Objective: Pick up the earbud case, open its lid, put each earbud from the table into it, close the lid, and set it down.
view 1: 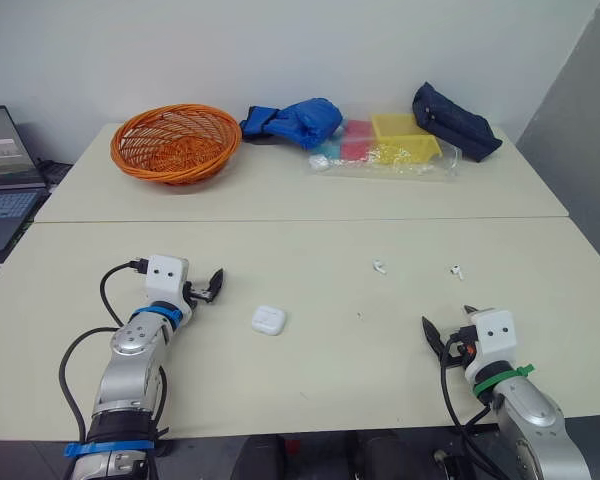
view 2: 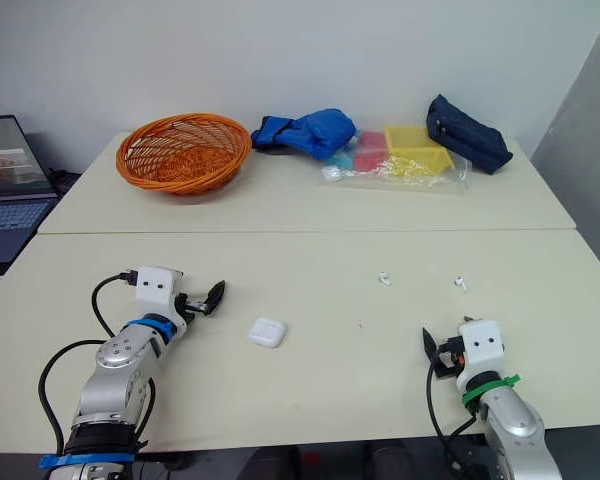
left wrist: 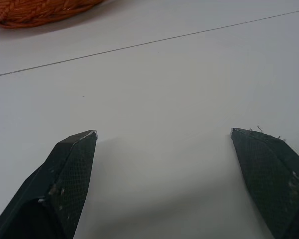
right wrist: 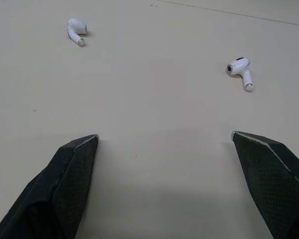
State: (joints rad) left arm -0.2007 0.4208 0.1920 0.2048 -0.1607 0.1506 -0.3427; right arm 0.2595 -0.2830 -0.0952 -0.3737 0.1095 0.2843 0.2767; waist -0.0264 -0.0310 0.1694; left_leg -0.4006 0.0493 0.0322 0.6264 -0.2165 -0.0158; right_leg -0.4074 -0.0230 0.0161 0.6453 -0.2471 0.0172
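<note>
Nothing of the task looks done yet. The earbud case (view 1: 268, 319) lies on the table (view 1: 320, 390) with its lid apparently shut, near the left pincer (view 1: 211, 286) on its right side but not touching it, and well to the left of the right pincer (view 1: 448, 324). Both pincers are spread wide and hold nothing. The right earbud (right wrist: 239, 69) lies just ahead of the right pincer, and the left earbud (right wrist: 75, 30) lies ahead of it and off to its left. All steps remain: lifting the case, opening it, loading both earbuds, closing it and setting it down.
</note>
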